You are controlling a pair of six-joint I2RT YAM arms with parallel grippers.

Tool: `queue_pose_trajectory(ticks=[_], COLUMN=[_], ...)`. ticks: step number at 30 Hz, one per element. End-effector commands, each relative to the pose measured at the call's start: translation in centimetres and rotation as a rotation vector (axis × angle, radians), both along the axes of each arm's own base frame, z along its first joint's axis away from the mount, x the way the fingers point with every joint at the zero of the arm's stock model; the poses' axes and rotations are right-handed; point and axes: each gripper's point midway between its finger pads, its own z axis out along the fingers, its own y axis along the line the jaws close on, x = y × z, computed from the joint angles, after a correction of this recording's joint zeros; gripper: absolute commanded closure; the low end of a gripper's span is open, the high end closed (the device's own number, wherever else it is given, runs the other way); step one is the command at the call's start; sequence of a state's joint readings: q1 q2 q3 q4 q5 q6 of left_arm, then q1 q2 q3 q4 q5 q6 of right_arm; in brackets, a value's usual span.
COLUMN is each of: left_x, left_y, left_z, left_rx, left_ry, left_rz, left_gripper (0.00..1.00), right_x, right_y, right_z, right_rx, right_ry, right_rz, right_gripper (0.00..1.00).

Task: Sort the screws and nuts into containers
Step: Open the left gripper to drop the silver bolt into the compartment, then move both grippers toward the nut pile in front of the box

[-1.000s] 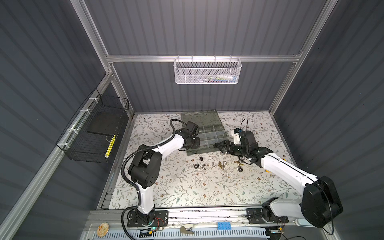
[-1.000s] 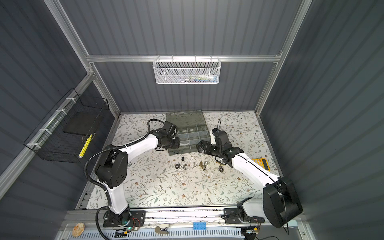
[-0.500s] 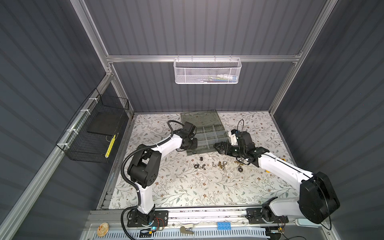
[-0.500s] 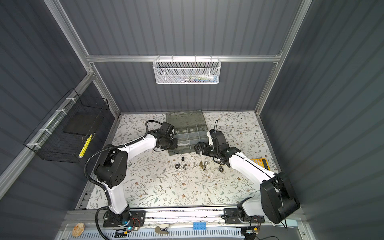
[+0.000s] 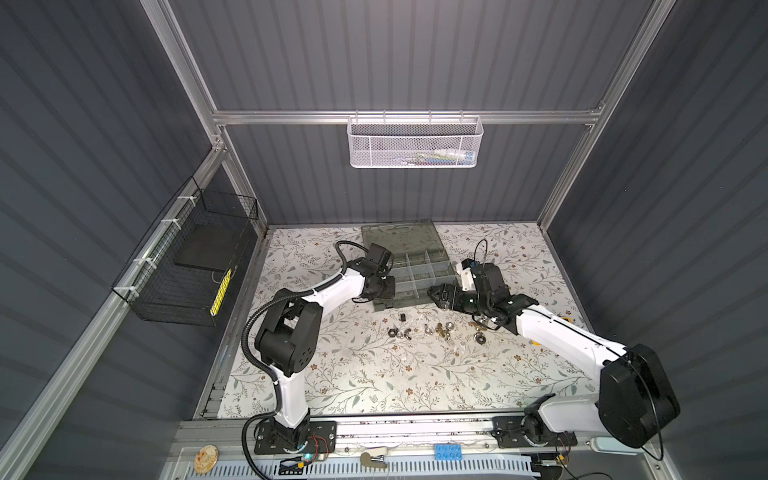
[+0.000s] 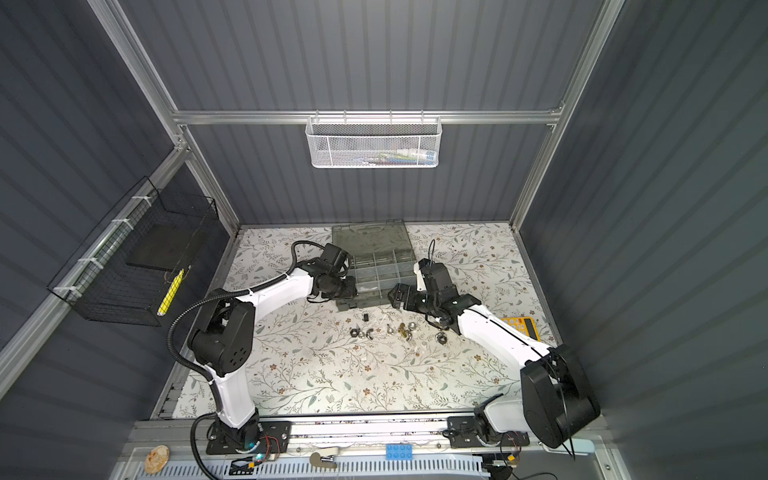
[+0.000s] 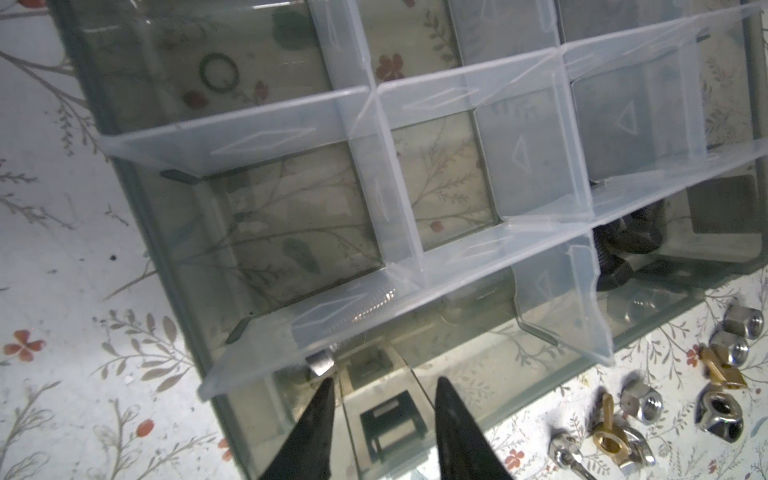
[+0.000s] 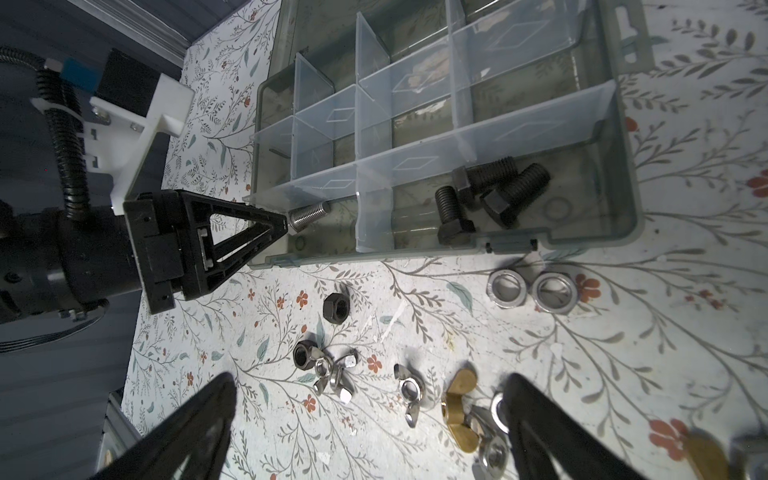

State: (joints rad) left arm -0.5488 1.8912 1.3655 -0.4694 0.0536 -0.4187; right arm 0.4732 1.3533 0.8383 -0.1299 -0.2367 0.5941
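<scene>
The translucent grey-green organiser case [image 5: 451, 272] [image 6: 411, 266] lies open at the back centre, its clear dividers forming the containers. My left gripper [image 7: 384, 384] [image 5: 390, 289] [image 8: 283, 226] is open at the near-left compartment. A silver screw [image 8: 309, 216] [image 7: 320, 363] lies just past one fingertip, not between the fingers. Black bolts [image 8: 490, 195] [image 7: 623, 249] lie in the near-right compartment. Loose screws and nuts [image 5: 436, 330] [image 6: 399, 330] are scattered in front of the case: a black hex nut [image 8: 336, 305], silver wing nuts [image 8: 332, 374] and a brass wing nut [image 8: 459, 409]. My right gripper [image 8: 369, 379] [image 5: 434, 293] hangs wide open above them, holding nothing.
A white mesh basket [image 5: 413, 143] hangs on the back wall. On the left wall hangs a black wire basket [image 5: 187, 266]. A yellow calculator-like item [image 6: 521, 326] lies by the right arm. Two silver ring nuts [image 8: 532, 289] rest close to the case's front wall.
My left gripper's jaws have parted at the near-left compartment, leaving the silver screw lying free. My right gripper has drifted slightly left along the case's front.
</scene>
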Motion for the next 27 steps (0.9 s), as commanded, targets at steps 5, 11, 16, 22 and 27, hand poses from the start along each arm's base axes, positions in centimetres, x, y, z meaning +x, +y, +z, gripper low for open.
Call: queue_pose_trajectory(ticks=[5,11,16,22,27], left_x=[-0.5,-1.3,-2.4,-4.4,-5.8], left_y=[0.1,0.8,1.6,2.4,2.1], left_z=[4.1,6.1,7.2,9.3,10.6], left_rx=[-0.043,-0.057,-0.069,-0.14,-0.205], left_ry=[-0.056,-0.088,-0.105,-0.143,-0.15], left_rz=[-0.012,-0.006,0.006,0.035,0.035], left_gripper=[0.51,0.45,0.36,0.1,0.0], right_x=[-0.5,-1.1,-1.4,-1.9,-2.8], right_y=[-0.5,-0.9,-1.2,-1.8,-1.9], right_z=[0.5,0.0,-0.7,-0.9,-2.0], right_rx=[-0.028,-0.066,-0.129,-0.206,-0.277], right_ry=[-0.011,0.002,0.009,0.019,0.06], right_rz=[-0.002,0.001,0.007,-0.007,-0.009], right_gripper=[0.01,0.01,0.01,0.01,0.01])
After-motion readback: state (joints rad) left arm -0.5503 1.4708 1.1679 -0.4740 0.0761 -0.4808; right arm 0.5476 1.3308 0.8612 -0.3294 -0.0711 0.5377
